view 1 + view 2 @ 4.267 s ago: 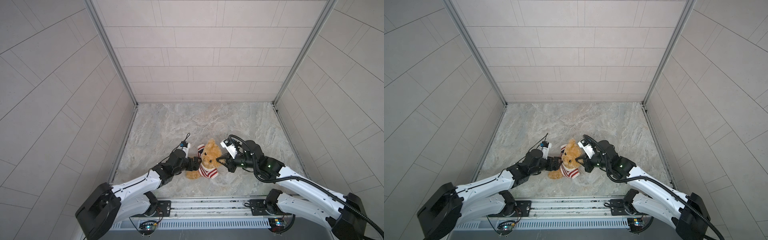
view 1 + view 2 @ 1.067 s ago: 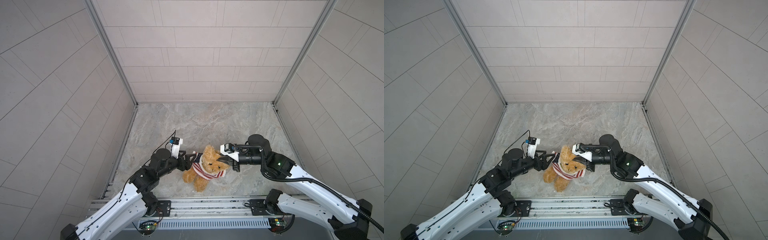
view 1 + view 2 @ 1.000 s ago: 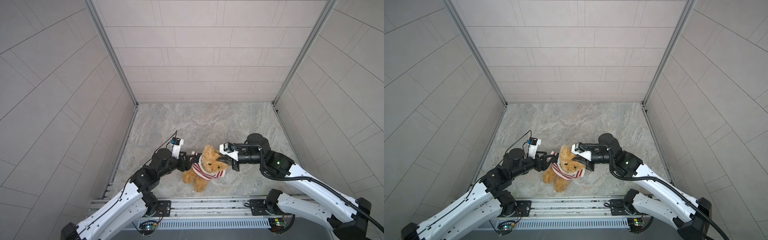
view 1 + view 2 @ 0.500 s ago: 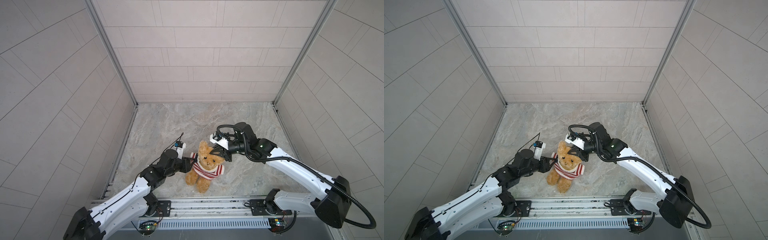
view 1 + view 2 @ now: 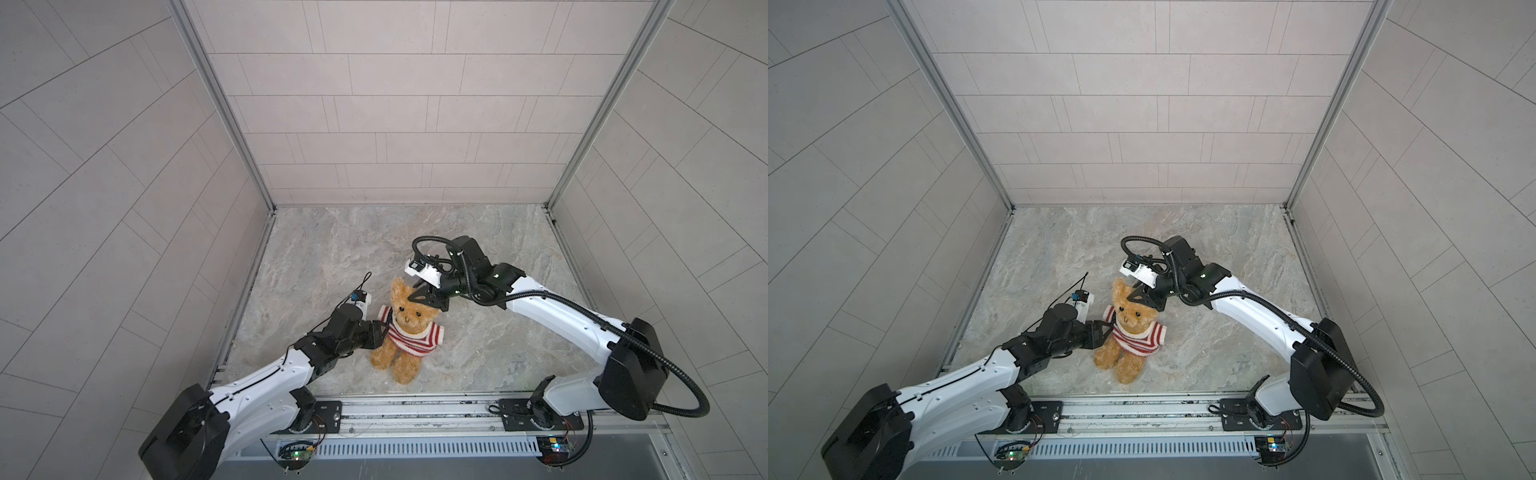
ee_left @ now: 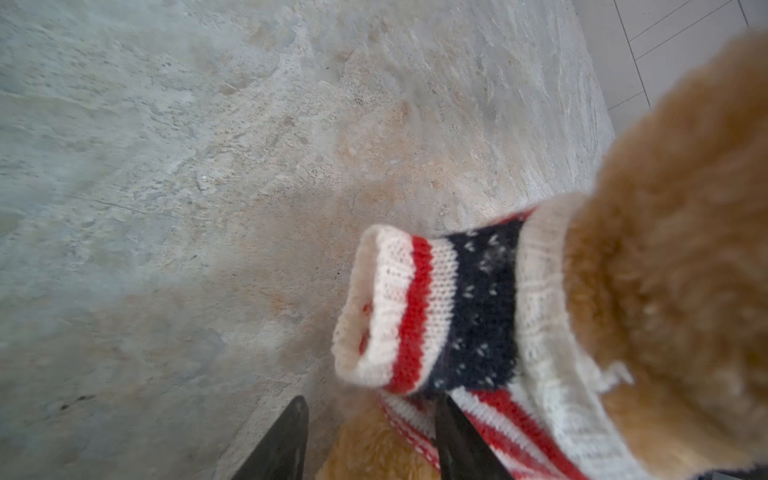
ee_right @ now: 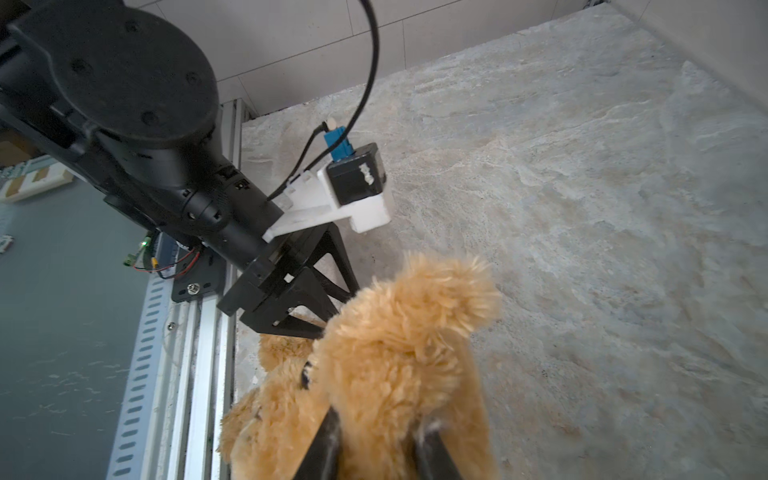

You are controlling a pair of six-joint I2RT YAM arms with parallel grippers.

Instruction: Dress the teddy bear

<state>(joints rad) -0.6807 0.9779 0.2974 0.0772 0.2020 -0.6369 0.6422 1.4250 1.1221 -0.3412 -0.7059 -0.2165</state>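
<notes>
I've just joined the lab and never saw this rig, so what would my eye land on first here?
A fluffy golden-brown teddy bear in a red-and-white striped sweater stands out near the front middle of the marbled tabletop. Two black end effectors flank it: the left end effector at its sleeve, the right end effector over one ear.

text: none legible | wrist camera [image 7: 357, 178]: white mark, unreadable

Left fingers [image 6: 286, 440] and right fingers [image 7: 326, 440] both parted, pointed inward from opposite sides.
</notes>
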